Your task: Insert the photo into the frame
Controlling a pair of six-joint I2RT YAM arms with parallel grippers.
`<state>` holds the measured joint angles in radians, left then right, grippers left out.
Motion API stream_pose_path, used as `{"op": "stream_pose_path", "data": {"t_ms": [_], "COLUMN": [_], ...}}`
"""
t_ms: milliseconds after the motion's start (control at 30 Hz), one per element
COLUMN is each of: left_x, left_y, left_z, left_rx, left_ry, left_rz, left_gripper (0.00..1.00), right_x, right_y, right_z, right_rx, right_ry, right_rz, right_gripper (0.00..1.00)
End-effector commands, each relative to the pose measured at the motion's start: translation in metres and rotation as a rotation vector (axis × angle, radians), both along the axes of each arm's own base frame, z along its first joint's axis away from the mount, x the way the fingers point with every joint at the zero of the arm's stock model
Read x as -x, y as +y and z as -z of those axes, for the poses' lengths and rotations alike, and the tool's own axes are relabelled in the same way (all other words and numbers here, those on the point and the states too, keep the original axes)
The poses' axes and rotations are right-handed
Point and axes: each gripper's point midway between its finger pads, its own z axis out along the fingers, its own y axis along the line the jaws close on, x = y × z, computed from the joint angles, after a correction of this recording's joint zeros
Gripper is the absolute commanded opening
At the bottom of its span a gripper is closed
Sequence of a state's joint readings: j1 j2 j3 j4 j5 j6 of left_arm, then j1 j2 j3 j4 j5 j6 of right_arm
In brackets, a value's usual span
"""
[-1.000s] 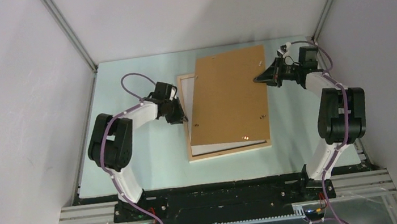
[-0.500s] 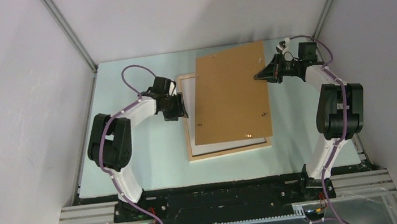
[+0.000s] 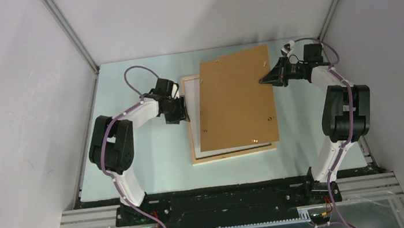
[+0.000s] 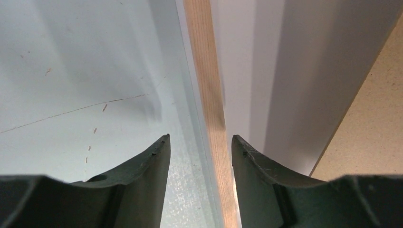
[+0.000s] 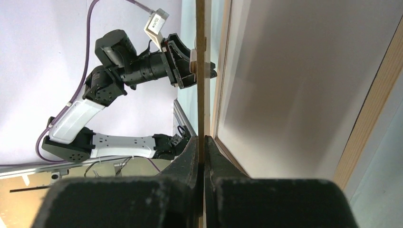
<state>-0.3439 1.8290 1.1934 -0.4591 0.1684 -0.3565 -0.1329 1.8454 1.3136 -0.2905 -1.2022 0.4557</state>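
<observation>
The photo, a thin paper print, lies inside the frame and shows only as a narrow white strip along the frame's left and near rails (its pictured side cannot be made out). In the left wrist view it is a plain pale surface just inside the left rail.

The frame, a large rectangle of thin pale wood rails, lies flat near the middle of the pale blue-green desk.

A flat brown fibreboard backing board covers most of the frame. It is held up at a tilt above the frame, skewed to it, its far edge reaching past the frame's far rail and its right edge beyond the frame's right rail.

The right gripper is at the frame's far right corner, clenched on the right edge of the backing board. In the right wrist view its gripper pinches the thin brown edge, with a wood rail of the frame off to one side.

The left gripper is at the frame's left rail, about midway along it. It is released: in its own view the gripper stands with its jaws apart, the wood rail running between them, holding nothing.
</observation>
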Motion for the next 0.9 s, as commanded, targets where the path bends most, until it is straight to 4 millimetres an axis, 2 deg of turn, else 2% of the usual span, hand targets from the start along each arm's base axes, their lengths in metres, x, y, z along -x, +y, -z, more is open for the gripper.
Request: {"op": "stream_pose_path", "data": {"t_ms": [0, 333, 633, 867], "left_x": [-0.006, -0.006, -0.003, -0.004], "left_y": [-0.003, -0.011, -0.001, 0.007], "left_z": [-0.009, 0.002, 0.003, -0.003], "left_rx": [0.016, 0.020, -0.033, -0.054], "left_ry": [-0.031, -0.002, -0.004, -0.025], "left_rz": [0.032, 0.060, 0.082, 0.082], "left_gripper": [0.55, 0.55, 0.48, 0.48], "right_x": [0.003, 0.007, 0.010, 0.011], "right_y": [0.002, 0.003, 0.005, 0.012], "right_z": [-0.031, -0.033, -0.031, -0.030], "right_rx": [-0.040, -0.028, -0.011, -0.003], "right_ry": [-0.058, -0.053, -0.044, -0.046], "right_rz": [-0.043, -0.040, -0.039, -0.051], "right_gripper": [0.00, 0.00, 0.00, 0.00]}}
